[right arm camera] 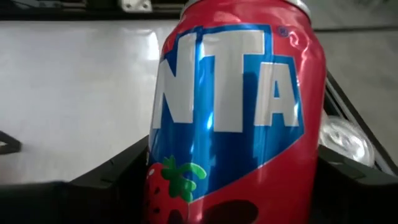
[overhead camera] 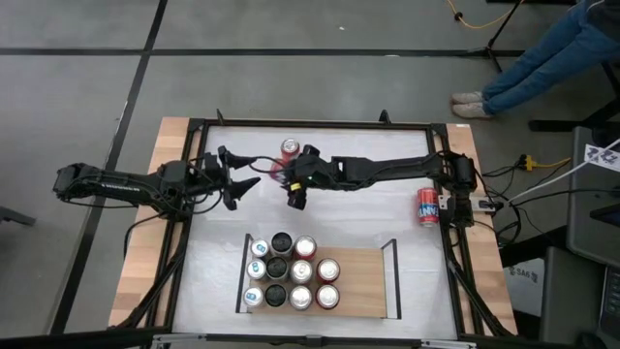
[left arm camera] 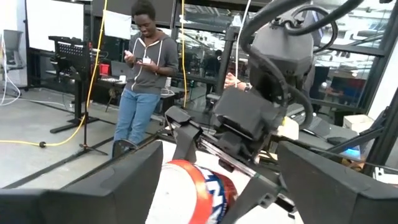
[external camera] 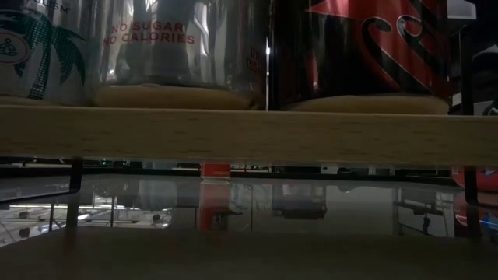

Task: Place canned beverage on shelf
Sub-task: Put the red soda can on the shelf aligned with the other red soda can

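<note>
Behind the bench a person (left arm camera: 144,68) stands. Right gripper (overhead camera: 288,180) has its jaws clamped on a red can (right arm camera: 236,118); left gripper (overhead camera: 235,184), jaws apart, waits beside it. Shelf (overhead camera: 363,281), well off from both, already carries eleven cans; this one, a can (overhead camera: 427,206) by the right arm's base, and another at the back of the table, remain.

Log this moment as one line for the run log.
right gripper: shut on red can, upper middle of table | left gripper: open, facing the can | shelf: eleven cans on its left part | spare cans: one at table's right edge, one at table's back

The red can (right arm camera: 233,118) in the right wrist view shows big white letters "NTA" on a blue panel above a strawberry drawing. In the low view, a silver can (external camera: 175,50) on the shelf (external camera: 249,132) reads "NO SUGAR NO CALORIES" in red.
</note>
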`<state>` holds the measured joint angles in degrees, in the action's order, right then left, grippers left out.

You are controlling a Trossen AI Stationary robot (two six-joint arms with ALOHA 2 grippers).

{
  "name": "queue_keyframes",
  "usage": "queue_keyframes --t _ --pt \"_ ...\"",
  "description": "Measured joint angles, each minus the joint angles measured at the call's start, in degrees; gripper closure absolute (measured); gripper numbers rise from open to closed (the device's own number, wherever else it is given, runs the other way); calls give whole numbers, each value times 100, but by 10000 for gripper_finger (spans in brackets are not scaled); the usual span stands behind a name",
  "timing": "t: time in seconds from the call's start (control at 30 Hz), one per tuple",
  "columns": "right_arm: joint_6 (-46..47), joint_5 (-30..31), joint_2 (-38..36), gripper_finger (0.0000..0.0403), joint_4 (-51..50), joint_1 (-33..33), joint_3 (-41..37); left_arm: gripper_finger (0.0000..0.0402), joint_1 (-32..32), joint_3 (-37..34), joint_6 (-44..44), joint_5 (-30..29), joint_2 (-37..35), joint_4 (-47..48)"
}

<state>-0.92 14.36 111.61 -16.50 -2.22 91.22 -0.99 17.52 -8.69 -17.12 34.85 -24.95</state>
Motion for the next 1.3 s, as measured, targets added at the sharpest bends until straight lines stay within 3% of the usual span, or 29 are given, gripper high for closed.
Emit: queue_keyframes --t 0.3,0.5,0.77,1.3 --pt "-778 -242 -2 104 474 40 0 6 0 0 -15 -90 0 471" --pt "-1451 -316 -2 103 828 131 1 10 0 0 -20 -188 0 914" --pt "-1609 -347 -2 102 1109 150 2 10 -2 0 -240 -203 49 925" --pt "-1599 -170 13 97 1709 146 2 11 0 2 -625 -93 585 -164"
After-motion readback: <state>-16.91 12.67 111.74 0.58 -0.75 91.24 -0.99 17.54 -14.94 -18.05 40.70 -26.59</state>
